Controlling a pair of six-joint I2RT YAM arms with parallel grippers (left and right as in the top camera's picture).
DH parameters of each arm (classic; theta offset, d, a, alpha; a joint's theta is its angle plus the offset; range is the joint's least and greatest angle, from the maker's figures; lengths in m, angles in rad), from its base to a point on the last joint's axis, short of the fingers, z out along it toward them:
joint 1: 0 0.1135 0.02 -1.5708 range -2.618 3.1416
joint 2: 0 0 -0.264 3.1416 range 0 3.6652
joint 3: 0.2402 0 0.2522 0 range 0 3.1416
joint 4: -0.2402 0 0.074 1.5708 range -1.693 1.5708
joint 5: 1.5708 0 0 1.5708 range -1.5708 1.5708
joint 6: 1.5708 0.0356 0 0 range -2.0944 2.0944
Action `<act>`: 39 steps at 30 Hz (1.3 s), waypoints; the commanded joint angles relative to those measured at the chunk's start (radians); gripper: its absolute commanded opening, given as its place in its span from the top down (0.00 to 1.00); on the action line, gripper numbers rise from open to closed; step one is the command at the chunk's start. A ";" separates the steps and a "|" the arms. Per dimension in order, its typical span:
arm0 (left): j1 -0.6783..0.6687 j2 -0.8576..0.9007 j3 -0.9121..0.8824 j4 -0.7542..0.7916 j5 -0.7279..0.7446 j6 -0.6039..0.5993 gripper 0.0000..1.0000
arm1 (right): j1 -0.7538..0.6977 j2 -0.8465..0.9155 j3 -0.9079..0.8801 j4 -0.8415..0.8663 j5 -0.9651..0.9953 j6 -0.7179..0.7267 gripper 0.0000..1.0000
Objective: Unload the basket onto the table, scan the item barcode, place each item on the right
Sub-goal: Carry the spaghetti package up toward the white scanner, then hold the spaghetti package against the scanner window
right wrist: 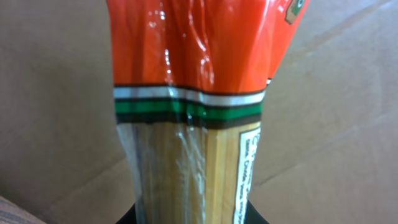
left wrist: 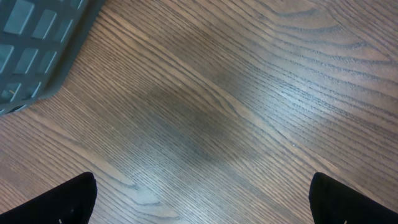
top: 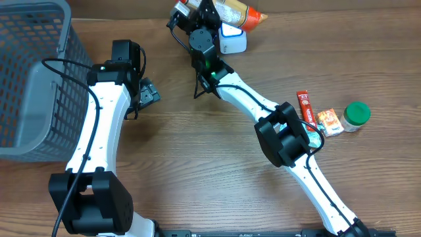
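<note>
- One glossy plastic packet [right wrist: 189, 93], orange above, clear below over thin straight pasta; the right gripper [top: 192, 14] pinches it.
- Left gripper [left wrist: 204, 202] spread wide above grained wooden table [left wrist: 217, 93].

A packet [right wrist: 189, 68] is seen upright in the middle of the view, filling most of its height. Its upper part is wrapped in glossy orange-red film, closed off below by white, green and dark bands [right wrist: 186, 107]. Beneath these the film is clear, and pale yellow strands are shown through it. A white printed label [right wrist: 250, 171] is set on the lower right side; its text cannot be read. The packet's foot is clamped in the dark right gripper [right wrist: 193, 216]. Brown cardboard [right wrist: 56, 93] is seen behind, and a corner of table [right wrist: 11, 215] at lower left.
</note>
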 commanded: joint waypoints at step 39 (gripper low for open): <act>-0.007 -0.019 0.014 0.001 -0.014 0.011 0.00 | -0.060 0.015 0.037 0.076 -0.125 -0.006 0.96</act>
